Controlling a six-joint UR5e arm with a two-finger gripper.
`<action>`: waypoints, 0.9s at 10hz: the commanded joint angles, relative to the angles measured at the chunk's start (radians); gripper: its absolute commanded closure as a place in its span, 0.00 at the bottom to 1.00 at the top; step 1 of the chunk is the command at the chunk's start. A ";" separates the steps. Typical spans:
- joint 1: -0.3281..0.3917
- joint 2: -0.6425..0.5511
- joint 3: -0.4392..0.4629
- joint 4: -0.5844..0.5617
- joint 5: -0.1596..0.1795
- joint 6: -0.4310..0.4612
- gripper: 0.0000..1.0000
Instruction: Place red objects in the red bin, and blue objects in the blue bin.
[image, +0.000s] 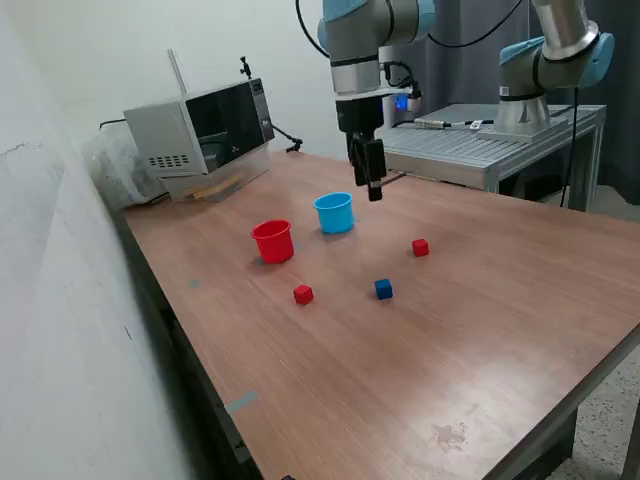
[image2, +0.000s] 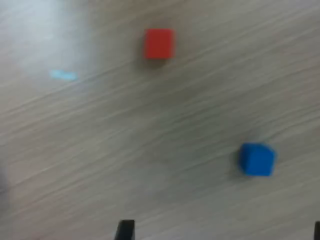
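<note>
The red cup (image: 272, 241) and the light-blue cup (image: 334, 213) stand upright side by side on the wooden table. One red cube (image: 303, 294) lies in front of the red cup, and a second red cube (image: 420, 247) lies toward the exterior view's right. One dark blue cube (image: 383, 289) lies between them; a second blue cube is not in sight. My gripper (image: 373, 192) hangs above the table nearly over the blue cube, empty. The wrist view shows a red cube (image2: 159, 43), the blue cube (image2: 257, 159) and my open gripper (image2: 221, 232), its fingertips (image2: 125, 230) far apart.
A microwave-like box (image: 205, 132) stands at the table's back corner on the exterior view's left, next to a wall. A metal bench (image: 480, 145) with a second arm's base (image: 525, 100) stands behind the table. The table's edges run along the front and left.
</note>
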 joint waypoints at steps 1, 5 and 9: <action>0.027 0.119 -0.083 0.004 0.049 0.022 0.00; 0.053 0.276 -0.198 -0.008 0.049 0.022 0.00; 0.052 0.336 -0.223 -0.015 0.049 0.020 0.00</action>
